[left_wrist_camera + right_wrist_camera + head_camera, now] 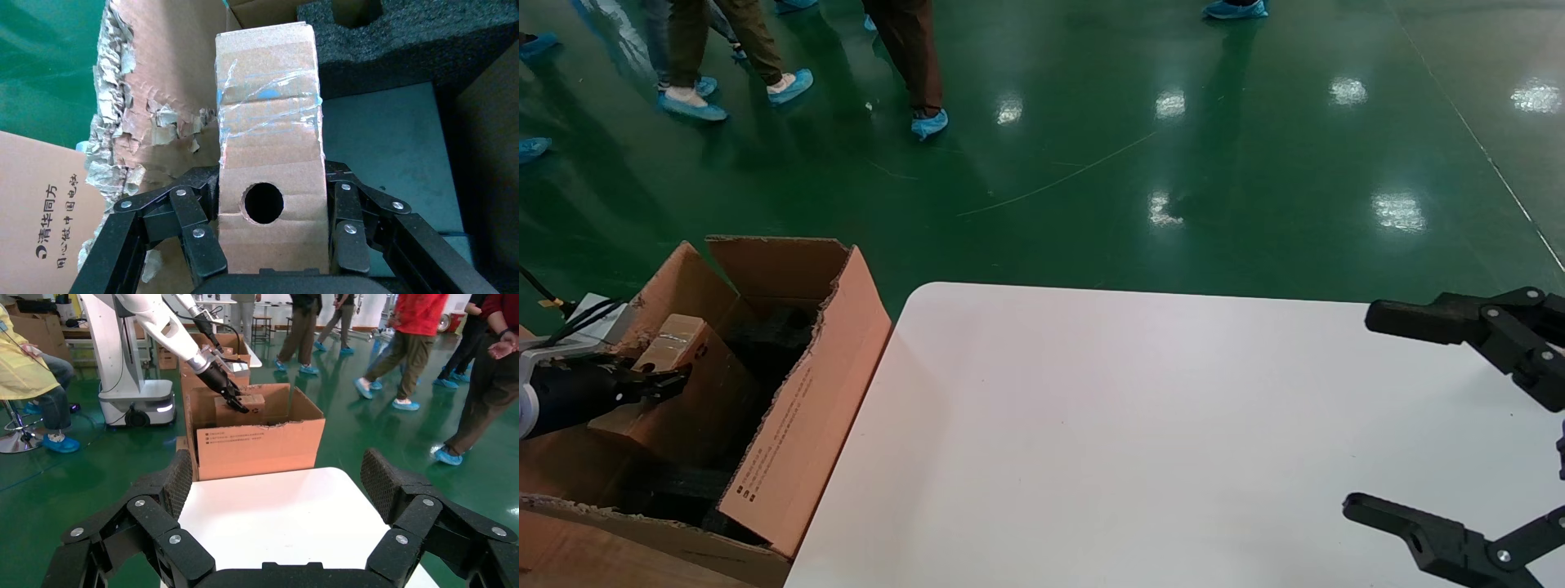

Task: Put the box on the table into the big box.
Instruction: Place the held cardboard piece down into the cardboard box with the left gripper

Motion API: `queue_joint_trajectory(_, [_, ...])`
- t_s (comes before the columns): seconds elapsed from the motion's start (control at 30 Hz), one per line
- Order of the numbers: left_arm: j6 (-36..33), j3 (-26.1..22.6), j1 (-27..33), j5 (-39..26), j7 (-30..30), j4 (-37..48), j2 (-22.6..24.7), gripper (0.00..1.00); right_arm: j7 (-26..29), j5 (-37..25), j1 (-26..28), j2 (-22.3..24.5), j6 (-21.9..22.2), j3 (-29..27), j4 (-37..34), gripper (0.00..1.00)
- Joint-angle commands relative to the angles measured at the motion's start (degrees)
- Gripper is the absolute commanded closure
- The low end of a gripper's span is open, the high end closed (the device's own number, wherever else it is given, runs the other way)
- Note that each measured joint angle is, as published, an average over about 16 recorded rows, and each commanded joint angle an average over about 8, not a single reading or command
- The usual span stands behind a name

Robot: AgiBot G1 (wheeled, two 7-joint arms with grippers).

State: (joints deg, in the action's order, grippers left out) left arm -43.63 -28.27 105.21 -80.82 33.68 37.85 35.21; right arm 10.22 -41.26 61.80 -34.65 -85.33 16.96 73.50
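Box (269, 153): small brown cardboard, scuffed, crossed by wrinkled clear tape, with a round hole in the narrow face turned toward the left wrist camera. It sits clamped in the left gripper (272, 229), black fingers (199, 239) pressed against both of its long sides. Head view places the box (670, 347) inside the opening of the big box (801, 425), held above the dark interior and not resting on the bottom as far as can be seen.

Big box: large corrugated carton standing on the floor just beside the left edge of the table (1132, 441). Flap edges ragged and torn; small black print on the flap nearest the table. Black foam (416, 43) lines the inside, with a flat grey-blue surface below it in the left wrist view.

Left arm reaches in from the robot's left, gripper (650, 384) tilted downward, over the carton's torn near flap.

Right gripper (1459, 425) hangs over the table's right side, fingers spread wide, holding nothing. White tabletop lies under it.
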Motion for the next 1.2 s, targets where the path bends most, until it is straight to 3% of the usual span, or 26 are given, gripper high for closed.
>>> queue_joint_trajectory(0.03, [0.2,0.5,-1.3,0.1,-0.6,-0.9,0.1,1.00,0.0,0.0,0.0,0.0,0.0,0.0,0.0,0.00])
queue_joint_trajectory(0.2, [0.5,0.9,-3.5,-0.1,-2.6,-3.3,0.2,1.00,0.0,0.0,0.0,0.0,0.0,0.0,0.0,0.00])
queue_joint_trajectory(0.23, [0.5,0.9,-3.8,-0.2,-3.0,-3.8,0.2,0.94,0.0,0.0,0.0,0.0,0.0,0.0,0.0,0.00])
queue_joint_trajectory(0.47, [-0.2,1.2,-5.7,-0.8,-5.8,-7.1,-0.1,0.07,0.0,0.0,0.0,0.0,0.0,0.0,0.0,0.00])
queue_joint_trajectory(0.5, [-0.3,1.2,-6.0,-0.8,-6.1,-7.4,-0.2,0.00,0.0,0.0,0.0,0.0,0.0,0.1,0.0,0.00])
queue_joint_trajectory(1.2, [-0.9,0.0,-7.1,-2.9,-12.3,-13.8,-1.3,0.00,-0.1,0.1,0.0,0.0,0.1,0.1,0.0,0.00])
